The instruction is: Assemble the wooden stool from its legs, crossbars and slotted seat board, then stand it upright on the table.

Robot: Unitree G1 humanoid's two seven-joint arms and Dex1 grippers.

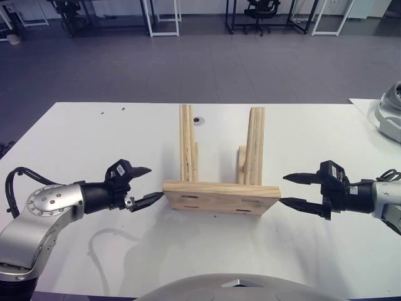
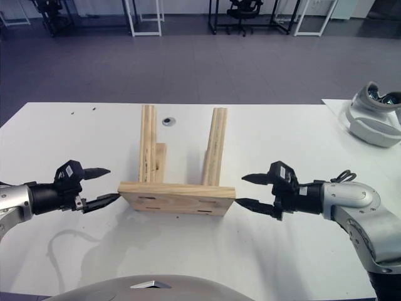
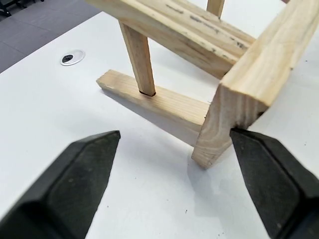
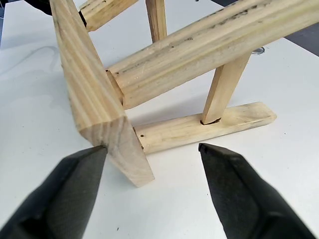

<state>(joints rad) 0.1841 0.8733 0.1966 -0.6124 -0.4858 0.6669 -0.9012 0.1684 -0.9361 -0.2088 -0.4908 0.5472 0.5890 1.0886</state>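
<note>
I am seeing the stool [image 1: 219, 164] lying on its side in the middle of the table [image 1: 81, 144]. Its seat board [image 1: 220, 197] is standing on edge, facing me at 6 o'clock, and the legs [image 1: 187, 141] are pointing away toward 12 o'clock. In the left wrist view a crossbar [image 3: 138, 59] is sitting in a slot in the lower leg [image 3: 159, 103].

The left gripper [image 1: 155, 182] is hovering at the board's 9 o'clock end with its fingers [image 3: 271, 179] spread, and one tip is lying against the board's end corner. The right gripper [image 1: 284, 190] is hovering at the 3 o'clock end, also with its fingers [image 4: 65, 194] spread, and one tip is meeting that end's corner. Neither is pinching anything.

A white headset [image 1: 390, 113] is resting at about 2 o'clock, well apart from the stool.
</note>
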